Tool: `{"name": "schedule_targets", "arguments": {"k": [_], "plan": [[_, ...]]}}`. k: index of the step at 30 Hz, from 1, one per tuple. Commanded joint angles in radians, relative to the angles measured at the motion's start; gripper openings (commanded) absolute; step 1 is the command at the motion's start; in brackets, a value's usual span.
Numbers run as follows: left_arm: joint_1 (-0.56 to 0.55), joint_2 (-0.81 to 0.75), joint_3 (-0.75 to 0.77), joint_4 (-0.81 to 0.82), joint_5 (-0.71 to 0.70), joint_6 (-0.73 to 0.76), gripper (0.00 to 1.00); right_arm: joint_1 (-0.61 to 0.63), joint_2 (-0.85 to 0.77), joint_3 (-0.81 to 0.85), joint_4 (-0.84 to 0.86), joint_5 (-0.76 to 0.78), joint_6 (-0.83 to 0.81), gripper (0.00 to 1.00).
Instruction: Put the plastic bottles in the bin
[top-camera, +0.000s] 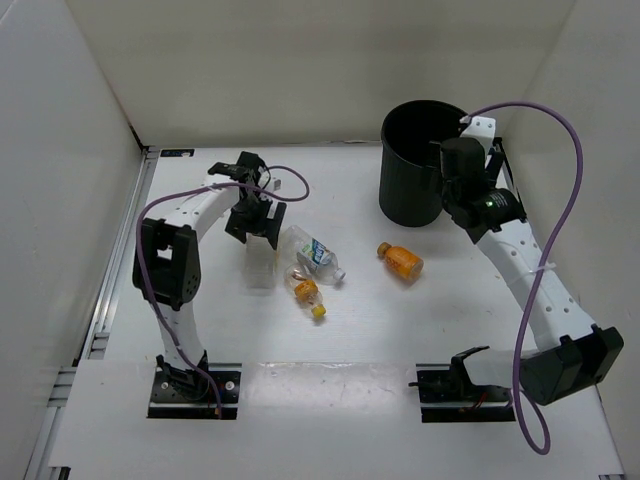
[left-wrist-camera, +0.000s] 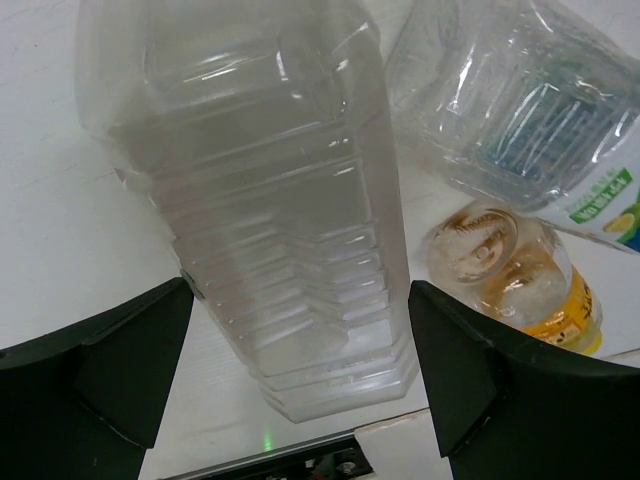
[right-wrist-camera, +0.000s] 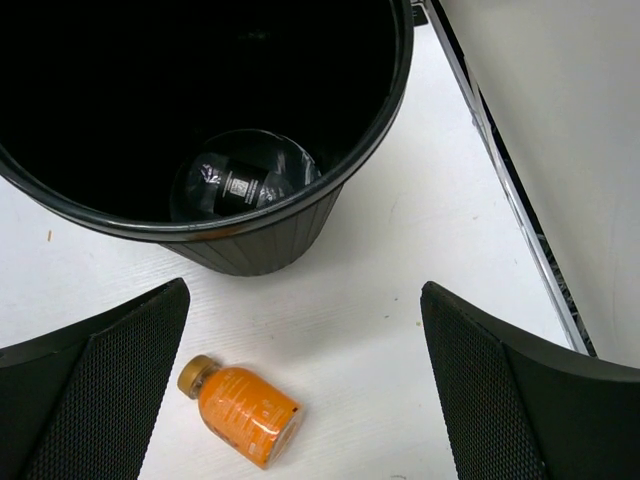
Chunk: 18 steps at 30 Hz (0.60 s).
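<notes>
My left gripper is open, its fingers either side of a clear ribbed plastic container lying on its side. Right of it lie the clear bottle with the blue-white label and the small clear bottle with the yellow cap. The small orange bottle lies on its side in front of the black bin. My right gripper is open and empty, high beside the bin's right rim. A clear bottle lies at the bin's bottom; I cannot read its label.
White walls close the table at the back and both sides. A metal rail runs along the right wall close to the bin. A purple cable loops above the right arm.
</notes>
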Motion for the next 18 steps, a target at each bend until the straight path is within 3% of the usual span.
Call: {"name": "schedule_targets", "arguments": {"k": [1, 8, 17, 18], "plan": [[-0.014, -0.022, 0.022, 0.03, -0.08, -0.045, 1.0, 0.003, -0.037, -0.012, 0.001, 0.041, 0.003, 0.99], [-0.047, 0.047, 0.008, 0.021, -0.199, -0.054, 1.0, 0.003, -0.046, -0.034, -0.008, 0.05, 0.012, 0.99], [-0.047, 0.088, -0.021, 0.032, -0.138, -0.028, 1.0, 0.003, -0.046, -0.043, -0.008, 0.06, 0.012, 0.99], [-0.047, 0.088, -0.021, 0.032, -0.117, -0.019, 0.9, 0.003, -0.046, -0.043, -0.008, 0.06, 0.012, 0.99]]}}
